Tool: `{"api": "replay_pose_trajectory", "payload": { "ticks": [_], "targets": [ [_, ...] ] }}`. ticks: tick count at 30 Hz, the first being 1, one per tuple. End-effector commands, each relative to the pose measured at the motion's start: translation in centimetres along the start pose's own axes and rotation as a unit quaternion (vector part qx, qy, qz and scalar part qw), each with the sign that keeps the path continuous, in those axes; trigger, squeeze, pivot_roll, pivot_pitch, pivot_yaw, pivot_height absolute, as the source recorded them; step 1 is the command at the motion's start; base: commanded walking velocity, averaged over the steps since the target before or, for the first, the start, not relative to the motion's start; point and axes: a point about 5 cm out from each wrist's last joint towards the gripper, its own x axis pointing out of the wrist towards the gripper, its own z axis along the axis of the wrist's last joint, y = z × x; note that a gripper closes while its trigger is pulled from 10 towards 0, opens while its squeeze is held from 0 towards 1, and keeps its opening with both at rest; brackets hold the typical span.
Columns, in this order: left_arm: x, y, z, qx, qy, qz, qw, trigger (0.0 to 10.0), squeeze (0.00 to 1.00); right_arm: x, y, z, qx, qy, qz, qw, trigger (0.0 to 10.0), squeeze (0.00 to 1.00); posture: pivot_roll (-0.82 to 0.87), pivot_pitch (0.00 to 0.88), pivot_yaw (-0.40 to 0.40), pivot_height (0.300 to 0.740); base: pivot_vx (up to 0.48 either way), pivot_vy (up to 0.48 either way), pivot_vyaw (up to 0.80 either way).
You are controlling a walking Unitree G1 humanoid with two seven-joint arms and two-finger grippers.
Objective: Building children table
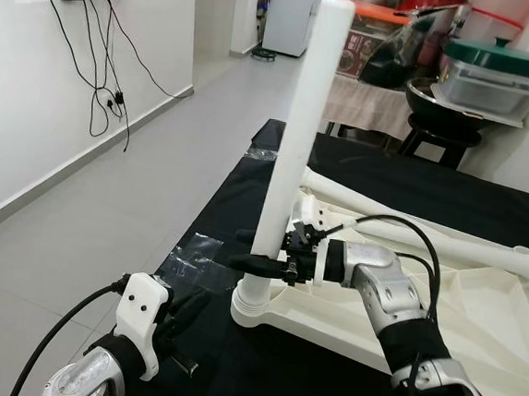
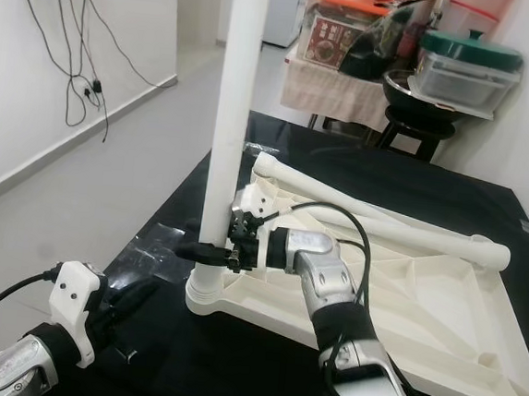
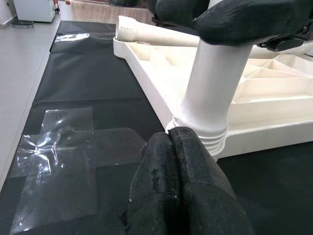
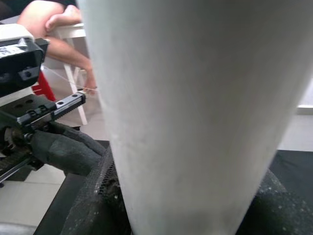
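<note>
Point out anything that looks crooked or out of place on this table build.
The upright leg gripped by the right gripper leans slightly in its corner socket. Another leg lies loose across the tabletop.

No legible text, labels, brands or numbers anywhere. Printed box (image 2: 327, 39) on rear shelf carries pattern, too small to read. White sticker (image 4: 11, 50) on wrist hardware blurred, unreadable.

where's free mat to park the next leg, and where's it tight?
Free: the black mat beyond the loose leg, toward the stool, and the strip by the clear tape. Crowded: the near corner of the tabletop, where the right hand grips the upright leg and the left hand, shut, sits close by.
</note>
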Motion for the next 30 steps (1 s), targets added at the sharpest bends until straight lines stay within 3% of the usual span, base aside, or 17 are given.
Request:
{"api": "replay_pose_trajectory", "payload": {
  "ticks": [1,2,3,4,5,6,8,11,19,20,21,25,28,30],
  "targets": [
    [0.0,-0.3,0.2,-0.002,-0.004,-0.003,1.000,10.0,0.00,0.6,0.3,-1.3,0.023,0.001,-0.084,0.996,0.0,0.00,0.11,0.000,-0.123,0.740,0.000,0.000,0.00],
    [-0.1,-0.2,0.2,-0.002,-0.004,-0.003,1.000,10.0,0.00,1.3,0.5,-2.2,0.036,-0.002,-0.163,0.986,0.0,0.00,0.11,0.000,-0.123,0.740,0.000,0.000,0.00],
    [-0.1,-0.2,0.2,-0.002,-0.004,-0.003,1.000,10.0,0.00,1.3,0.5,-2.2,0.036,-0.002,-0.163,0.986,0.0,0.00,0.11,0.000,-0.123,0.740,0.000,0.000,0.00],
    [-0.2,-0.1,0.3,-0.003,-0.004,-0.002,1.000,10.0,0.00,3.0,4.1,-6.1,0.105,0.051,-0.325,0.939,0.0,0.00,0.10,0.010,-0.109,0.740,0.000,0.000,0.00],
    [-0.2,-0.1,0.3,-0.003,-0.004,-0.002,1.000,10.0,0.00,3.0,4.1,-6.1,0.105,0.051,-0.325,0.939,0.0,0.00,0.10,0.010,-0.109,0.740,0.000,0.000,0.00],
    [-0.2,0.0,0.4,-0.003,-0.004,-0.001,1.000,10.0,0.00,3.7,5.9,-7.0,0.098,0.077,-0.307,0.944,0.0,0.00,0.10,0.010,-0.109,0.740,0.000,0.000,0.00],
    [-0.2,0.2,0.3,-0.003,-0.004,0.001,1.000,10.0,0.00,3.4,4.9,-5.6,0.106,0.033,-0.316,0.942,0.0,0.00,0.07,0.000,-0.095,0.740,0.000,0.000,0.00],
    [0.0,0.3,0.3,-0.007,-0.005,-0.003,1.000,10.0,0.00,2.9,4.1,-5.3,0.113,0.022,-0.323,0.940,0.0,0.00,0.08,0.000,-0.113,0.740,0.000,0.000,0.00],
    [0.2,0.3,0.4,-0.005,-0.007,-0.003,1.000,10.0,0.00,3.5,5.4,-6.0,0.112,0.045,-0.296,0.948,0.0,0.00,0.09,0.000,-0.113,0.740,0.000,0.000,0.00],
    [0.2,0.2,0.4,-0.005,-0.008,0.001,1.000,10.0,0.00,3.7,5.7,-5.7,0.112,0.045,-0.292,0.949,10.0,0.00,0.09,0.000,-0.116,0.740,0.000,0.000,0.00],
    [0.3,0.2,0.4,-0.005,-0.009,0.003,1.000,10.0,0.00,4.0,6.0,-5.3,0.111,0.043,-0.261,0.958,10.0,1.00,0.09,0.000,-0.119,0.740,0.000,0.000,0.00],
    [0.4,0.2,0.4,-0.006,-0.010,0.004,1.000,10.0,0.00,4.1,6.2,-4.9,0.108,0.040,-0.233,0.966,10.0,1.00,0.09,0.000,-0.119,0.740,0.000,0.000,0.00],
    [0.5,0.1,0.2,-0.009,-0.009,0.001,1.000,10.0,0.00,3.5,4.6,-3.2,0.057,0.028,-0.137,0.989,10.0,1.00,0.10,0.000,-0.120,0.740,0.000,0.000,0.00],
    [0.6,0.1,0.2,-0.009,-0.009,0.001,1.000,10.0,0.00,3.2,4.2,-2.9,0.049,0.026,-0.120,0.991,10.0,1.00,0.10,0.000,-0.120,0.740,0.000,0.000,0.00]
  ]
}}
